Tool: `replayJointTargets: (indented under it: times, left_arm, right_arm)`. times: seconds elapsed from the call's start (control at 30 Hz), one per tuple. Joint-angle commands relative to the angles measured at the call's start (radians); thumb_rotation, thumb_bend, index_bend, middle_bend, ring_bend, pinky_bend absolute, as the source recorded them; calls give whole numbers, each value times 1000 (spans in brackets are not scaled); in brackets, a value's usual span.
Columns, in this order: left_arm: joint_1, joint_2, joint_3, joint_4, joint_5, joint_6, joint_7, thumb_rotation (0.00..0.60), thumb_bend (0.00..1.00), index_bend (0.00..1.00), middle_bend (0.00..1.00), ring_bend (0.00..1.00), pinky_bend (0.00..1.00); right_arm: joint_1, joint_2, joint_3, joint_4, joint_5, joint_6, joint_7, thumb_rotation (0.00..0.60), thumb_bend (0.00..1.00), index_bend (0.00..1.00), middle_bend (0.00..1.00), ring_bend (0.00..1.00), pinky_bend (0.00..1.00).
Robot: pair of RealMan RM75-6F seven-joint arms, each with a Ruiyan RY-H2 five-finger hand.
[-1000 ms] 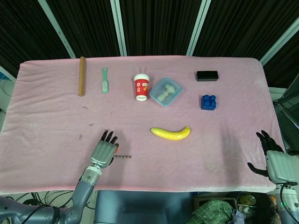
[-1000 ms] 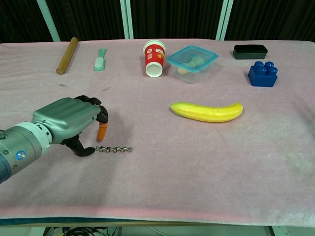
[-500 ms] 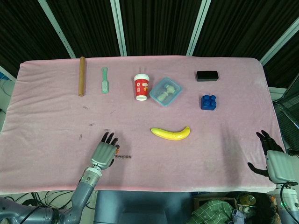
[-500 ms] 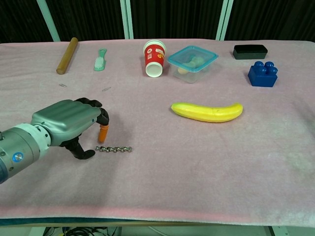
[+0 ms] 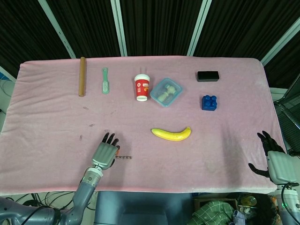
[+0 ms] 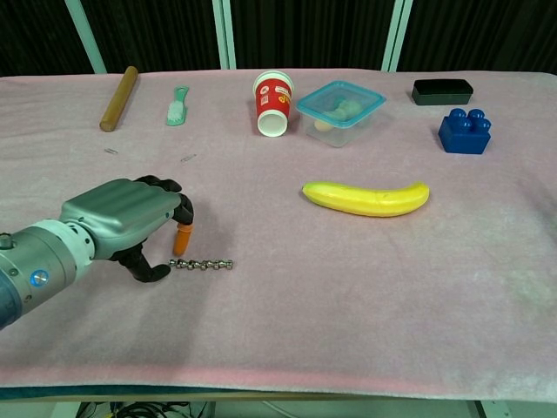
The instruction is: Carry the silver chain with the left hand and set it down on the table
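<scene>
Chain (image 6: 202, 264) lies flat on the worktop (image 6: 348, 287). Left hand (image 6: 122, 219) just beside it, fingers (image 6: 181, 237) released; right hand (image 5: 276, 161) likewise holds nothing.

Left robot hand (image 6: 122, 218): grey metallic shell, black fingers, one orange fingertip; wrist silver, possibly blue dot.

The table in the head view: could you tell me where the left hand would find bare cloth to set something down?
Bare cloth on the table lies between the banana and the right hand, and left of the left hand. The far row, from the wooden stick to the black box, is crowded.
</scene>
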Motion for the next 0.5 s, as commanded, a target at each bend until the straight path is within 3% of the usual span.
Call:
replayJointTargets:
  times: [0.03, 0.5]
  left_arm:
    - [0, -1, 1, 3, 0, 1, 2, 600, 332, 530, 201, 0, 0]
    - [-3, -19, -4, 28, 4, 2, 9, 600, 333, 532, 204, 0, 0]
  right_arm:
    - [0, 0, 1, 0, 1, 1, 0, 600, 116, 0, 0, 91, 212]
    - [0, 0, 0, -1, 0, 0, 1, 600, 116, 0, 0, 92, 212]
